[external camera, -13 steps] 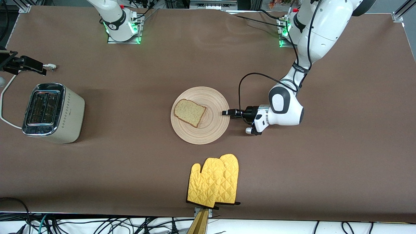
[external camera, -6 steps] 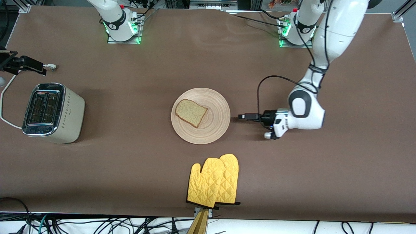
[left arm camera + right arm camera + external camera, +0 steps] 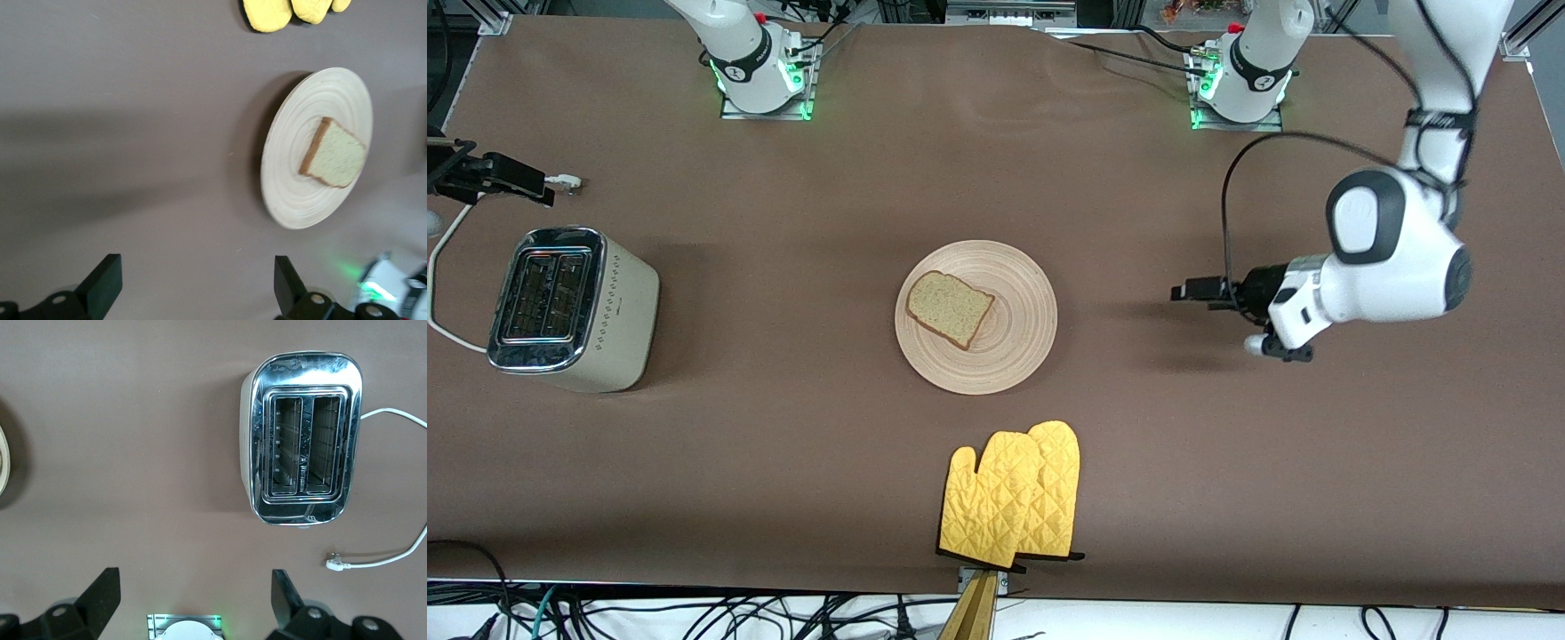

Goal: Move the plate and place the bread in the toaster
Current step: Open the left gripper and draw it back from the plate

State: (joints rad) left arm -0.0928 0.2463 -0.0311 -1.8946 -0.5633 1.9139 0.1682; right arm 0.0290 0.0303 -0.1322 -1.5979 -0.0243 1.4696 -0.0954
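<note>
The pale wooden plate [image 3: 1009, 356] lies mid-table with the bread [image 3: 950, 308] flat on it. Both show in the left wrist view: the plate [image 3: 293, 180] and the bread [image 3: 333, 162]. My left gripper [image 3: 1192, 291] is open and empty, up over bare table toward the left arm's end, well apart from the plate; its jaws [image 3: 195, 273] stand wide. The cream toaster [image 3: 569, 307] stands toward the right arm's end, both slots empty [image 3: 303, 457]. My right gripper [image 3: 193, 600] is open and empty, high over the table beside the toaster.
A pair of yellow oven mitts [image 3: 1014, 493] lies nearer the front camera than the plate, at the table's front edge. The toaster's white cord [image 3: 440, 267] loops to a loose plug [image 3: 565, 184] on the table. The plate's rim shows in the right wrist view [image 3: 3, 463].
My left gripper has drawn back from the plate's rim toward the left arm's end of the table and risen. The plate, bread and right arm stay put.
</note>
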